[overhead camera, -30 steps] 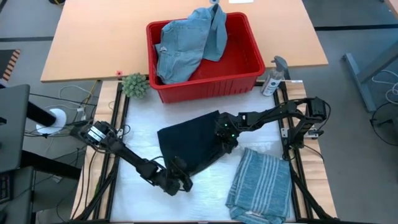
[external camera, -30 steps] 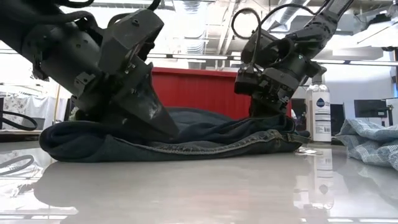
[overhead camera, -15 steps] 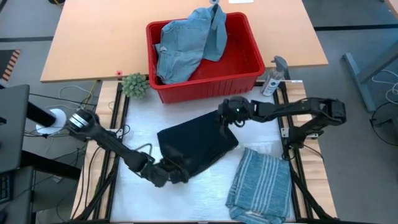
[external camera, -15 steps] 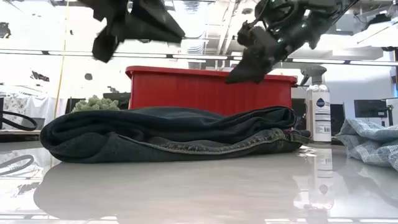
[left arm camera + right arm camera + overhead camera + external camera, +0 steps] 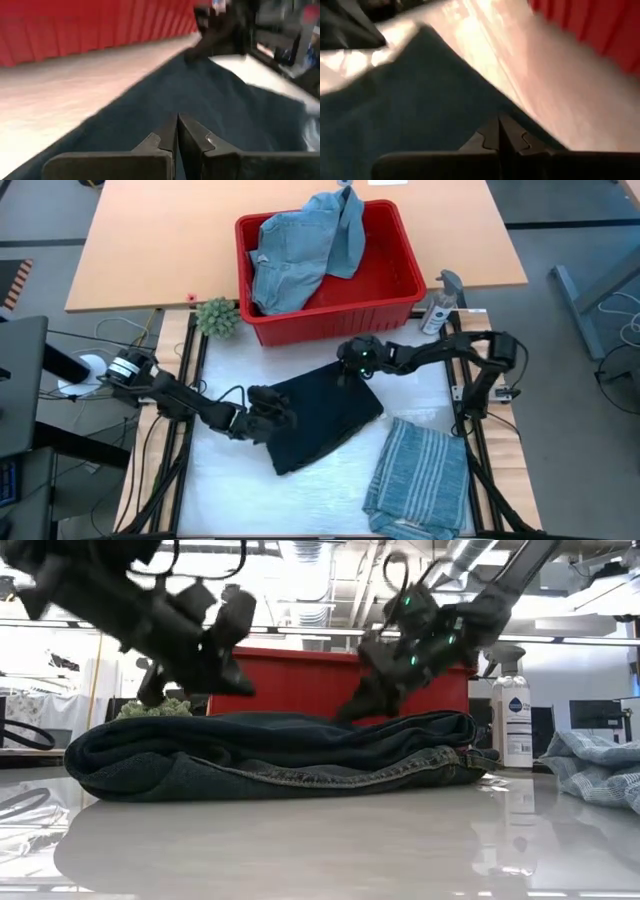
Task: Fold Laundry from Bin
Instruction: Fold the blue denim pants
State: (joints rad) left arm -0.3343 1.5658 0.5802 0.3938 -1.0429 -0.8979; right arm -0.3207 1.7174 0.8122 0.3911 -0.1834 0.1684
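Overhead, table-level and wrist views share trousers point(image 5: 318, 412).

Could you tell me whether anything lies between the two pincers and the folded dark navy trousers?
Nothing visible does: left pincer and right pincer, both shut, hover at opposite corners of the folded dark navy trousers.

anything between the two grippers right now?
Only the folded dark trousers, spanning from left gripper to right gripper in the high view.
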